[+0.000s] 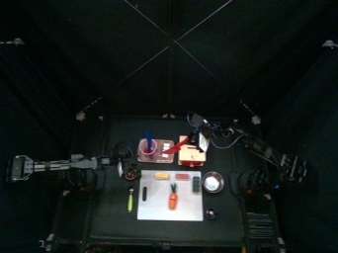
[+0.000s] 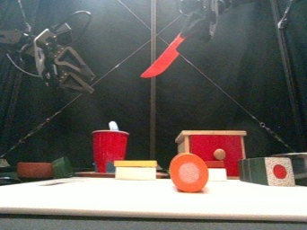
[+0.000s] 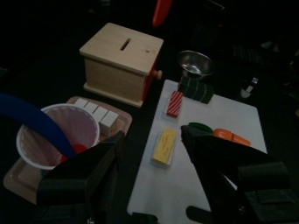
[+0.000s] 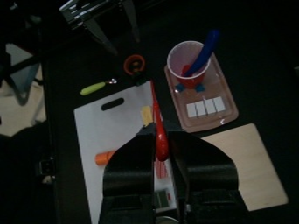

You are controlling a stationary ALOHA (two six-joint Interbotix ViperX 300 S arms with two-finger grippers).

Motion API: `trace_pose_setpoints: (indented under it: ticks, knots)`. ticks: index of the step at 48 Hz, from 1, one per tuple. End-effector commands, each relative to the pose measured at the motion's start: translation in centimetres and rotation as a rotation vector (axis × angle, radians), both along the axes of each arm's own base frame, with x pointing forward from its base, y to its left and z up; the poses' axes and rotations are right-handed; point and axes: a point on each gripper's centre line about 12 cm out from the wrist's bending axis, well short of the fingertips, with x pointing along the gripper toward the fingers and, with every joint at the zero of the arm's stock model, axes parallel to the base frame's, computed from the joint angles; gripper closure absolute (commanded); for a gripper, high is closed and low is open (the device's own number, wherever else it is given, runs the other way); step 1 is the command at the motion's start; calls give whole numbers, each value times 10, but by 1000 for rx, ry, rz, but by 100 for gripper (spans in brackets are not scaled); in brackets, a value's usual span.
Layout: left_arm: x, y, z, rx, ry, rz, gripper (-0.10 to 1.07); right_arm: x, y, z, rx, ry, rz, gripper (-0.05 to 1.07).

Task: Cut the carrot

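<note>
The carrot (image 1: 172, 195) lies on the white cutting board (image 1: 189, 208) in the top view, its green tip toward the back. From the front it shows end-on as an orange disc (image 2: 188, 172). High above the table, my right gripper (image 2: 197, 25) is shut on the handle of a red toy knife (image 2: 162, 59) whose blade slants down to the left. The right wrist view shows the knife (image 4: 160, 140) between the jaws, over the board's edge, with the carrot (image 4: 103, 158) off to one side. My left gripper (image 2: 60, 65) hangs open and holds nothing, up at the left. The left wrist view shows the carrot (image 3: 229, 136) beyond the jaws.
Behind the board stand a red cup (image 2: 109, 148) with a blue utensil in a tray and a wooden box (image 2: 213, 149). On the board lies a yellow block (image 2: 135, 169). A yellow-green stick (image 1: 132, 199) lies left of the board. At the right are a metal cup (image 3: 195, 63) and a green-red block (image 2: 270, 171).
</note>
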Motion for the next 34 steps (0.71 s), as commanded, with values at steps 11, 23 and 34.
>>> trace_pose_setpoints:
  ticks: [11, 23, 34]
  knots:
    - [20, -5, 23, 100, -39, -71, 7, -34, 44, -74, -11, -182, -22, 60]
    - [54, -14, 12, 83, -54, -141, 7, -40, 79, -104, -84, -309, 12, 61]
    - [86, -29, 1, 24, -120, -193, 7, -34, 96, -111, -139, -364, 58, 61]
